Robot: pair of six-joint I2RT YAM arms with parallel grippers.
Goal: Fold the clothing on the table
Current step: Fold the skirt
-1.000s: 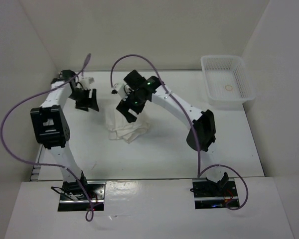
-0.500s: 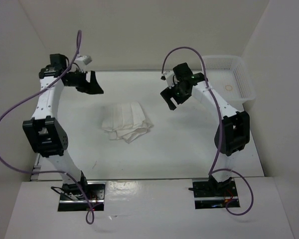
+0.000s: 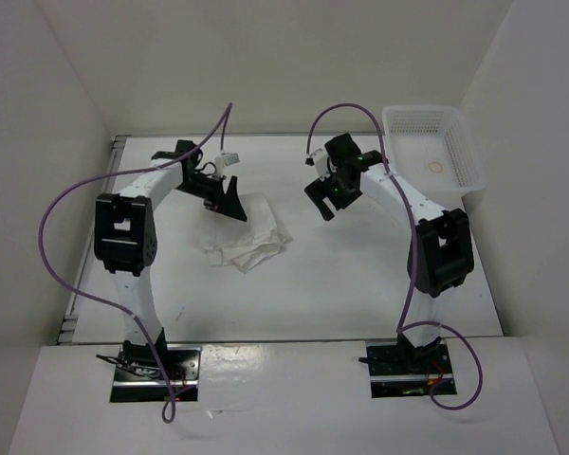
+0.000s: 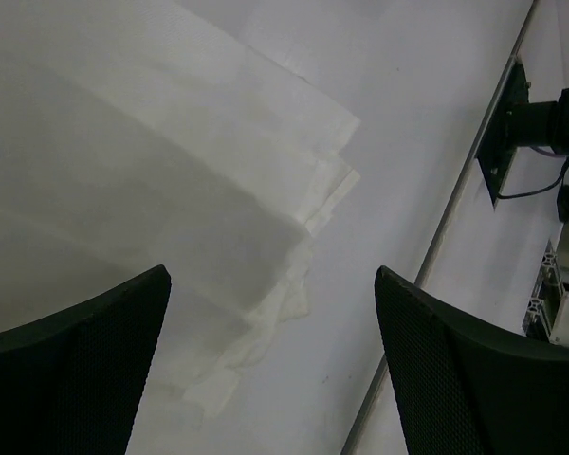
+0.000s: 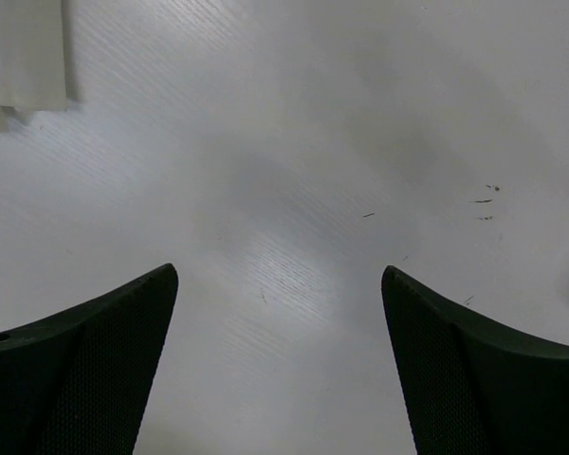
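The clothing (image 3: 251, 237), a white pleated skirt folded into a small layered bundle, lies on the table (image 3: 341, 284) left of centre. My left gripper (image 3: 229, 201) hangs open just above the bundle's far left corner with nothing between its fingers. Its wrist view shows the clothing (image 4: 142, 180) spread under the left gripper (image 4: 270, 280), stacked edges stepping down toward the bare table. My right gripper (image 3: 322, 196) stands open to the right of the bundle, apart from it. Below the right gripper (image 5: 277, 277) is bare table, and a corner of the clothing (image 5: 24, 52) shows at the upper left.
A white plastic mesh basket (image 3: 431, 156) sits at the far right corner of the table. A grey rail (image 3: 90, 242) runs along the left edge. White walls enclose the back and sides. Purple cables loop above both arms.
My left arm swung in from the far left corner to hover over the clothing's far left corner. My right gripper drew back off the bundle to its right, then dropped slightly. The bundle stayed put.
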